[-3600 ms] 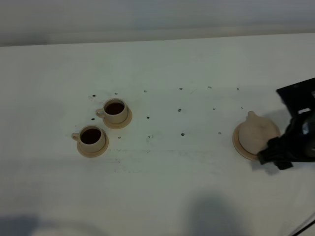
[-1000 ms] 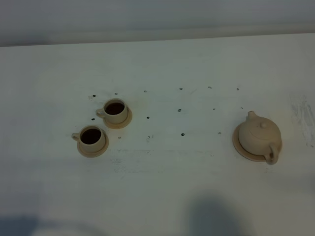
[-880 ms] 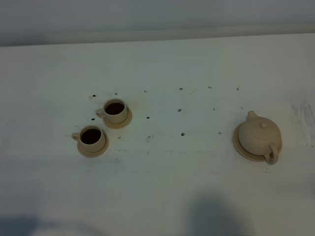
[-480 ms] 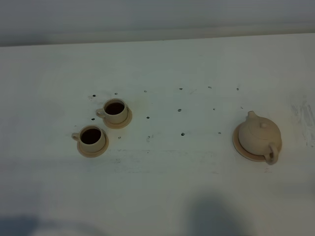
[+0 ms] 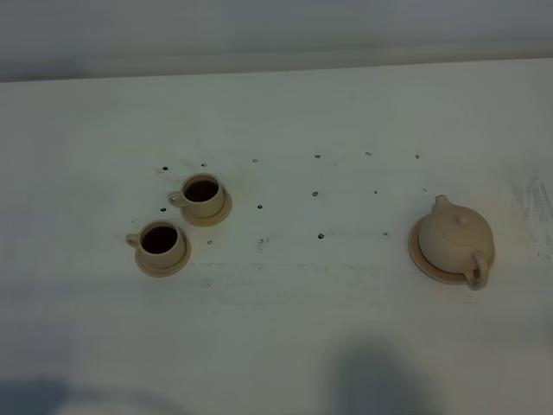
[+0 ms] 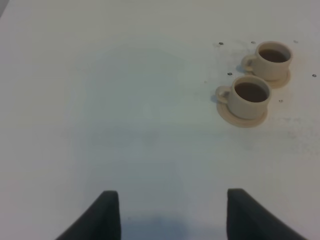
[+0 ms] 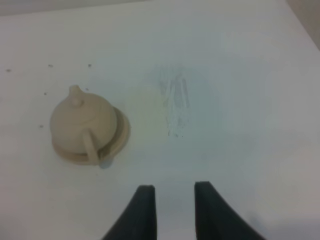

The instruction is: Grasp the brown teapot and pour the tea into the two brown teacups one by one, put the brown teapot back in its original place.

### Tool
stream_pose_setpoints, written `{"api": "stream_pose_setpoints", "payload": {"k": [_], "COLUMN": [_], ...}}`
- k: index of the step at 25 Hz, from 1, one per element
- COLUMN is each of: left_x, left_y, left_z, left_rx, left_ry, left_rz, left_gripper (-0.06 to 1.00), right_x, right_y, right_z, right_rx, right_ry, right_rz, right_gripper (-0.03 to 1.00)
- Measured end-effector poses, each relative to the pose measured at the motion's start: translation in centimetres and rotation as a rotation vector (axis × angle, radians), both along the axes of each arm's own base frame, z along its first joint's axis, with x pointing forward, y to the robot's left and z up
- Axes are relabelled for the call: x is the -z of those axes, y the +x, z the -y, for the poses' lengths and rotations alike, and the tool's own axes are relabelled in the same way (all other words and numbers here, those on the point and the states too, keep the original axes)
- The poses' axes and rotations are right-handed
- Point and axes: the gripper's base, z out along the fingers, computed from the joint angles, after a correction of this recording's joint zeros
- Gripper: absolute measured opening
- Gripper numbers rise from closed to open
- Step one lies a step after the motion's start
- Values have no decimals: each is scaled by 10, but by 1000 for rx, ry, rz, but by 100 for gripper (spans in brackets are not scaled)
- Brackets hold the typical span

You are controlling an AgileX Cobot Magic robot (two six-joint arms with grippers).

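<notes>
The brown teapot (image 5: 456, 239) stands upright on its wide tan saucer (image 5: 422, 262), the original place, at the right of the table, handle toward the front. It shows in the right wrist view too, as teapot (image 7: 80, 125) on saucer (image 7: 123, 131). The two brown teacups (image 5: 201, 195) (image 5: 161, 242) sit on their saucers at the left, both holding dark tea. No arm appears in the high view. My right gripper (image 7: 175, 210) is well clear of the teapot, fingers a narrow gap apart, empty. My left gripper (image 6: 170, 215) is wide open, short of the cups (image 6: 272, 56) (image 6: 250, 95).
Small dark specks (image 5: 320, 235) dot the white table between the cups and the teapot. A scuffed patch (image 7: 175, 105) marks the surface beside the teapot. The table's back edge (image 5: 276, 69) runs along the top of the high view.
The right arm that hid the teapot's handle side several seconds ago has drawn out of the high view. The teapot stands free on its saucer. Cups and teapot have not moved.
</notes>
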Motion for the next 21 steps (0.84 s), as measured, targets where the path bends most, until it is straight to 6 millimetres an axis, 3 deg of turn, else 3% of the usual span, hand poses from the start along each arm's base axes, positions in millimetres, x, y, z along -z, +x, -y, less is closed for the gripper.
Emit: {"api": "stream_pose_setpoints", "payload": {"k": [21], "left_x": [0], "left_y": [0], "left_z": [0], "left_rx": [0], "left_ry": [0], "left_rz": [0], "left_gripper": [47], "right_x": [0], "right_y": [0], "right_z": [0], "right_rx": [0], "right_ry": [1], "right_rz": [0], "right_gripper": [21]}}
